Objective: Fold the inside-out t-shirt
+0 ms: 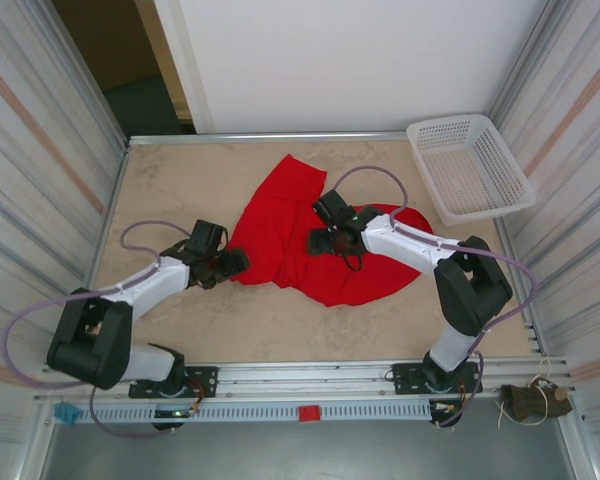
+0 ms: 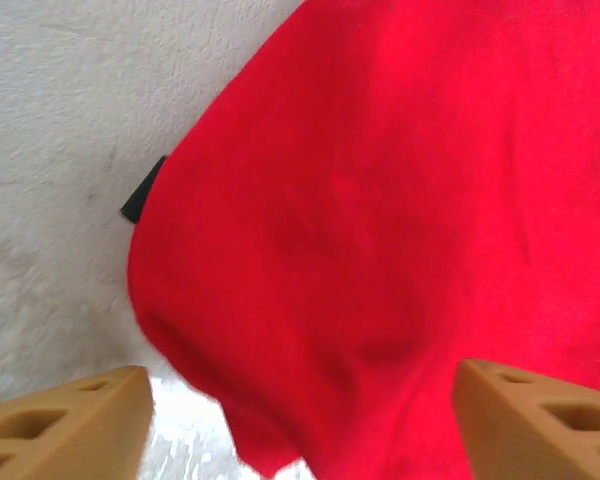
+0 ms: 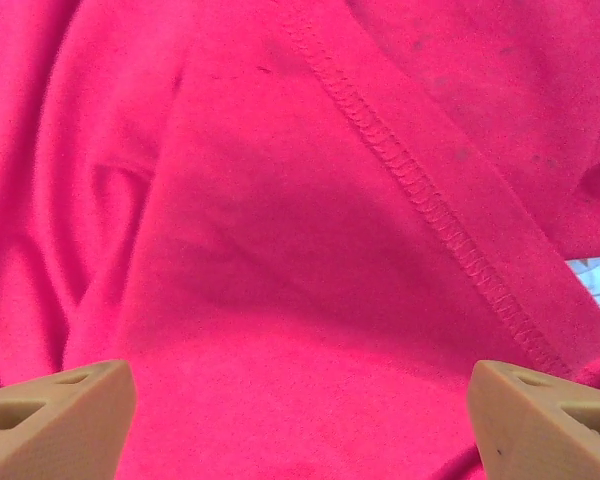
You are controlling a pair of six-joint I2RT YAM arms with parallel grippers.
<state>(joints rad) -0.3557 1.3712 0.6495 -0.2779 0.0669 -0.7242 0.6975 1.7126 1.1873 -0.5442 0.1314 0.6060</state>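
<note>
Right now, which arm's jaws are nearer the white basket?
Right. The jaws of the right arm hang over the middle of the red t-shirt, left of the basket; those of the left arm are at its left edge.

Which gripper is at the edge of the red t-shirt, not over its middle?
The left gripper: at the edge of the t-shirt, bare table beside it. The right gripper is over the middle.

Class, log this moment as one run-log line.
t-shirt crumpled, unfolded | left end effector open at its edge | right end effector open above it
</note>
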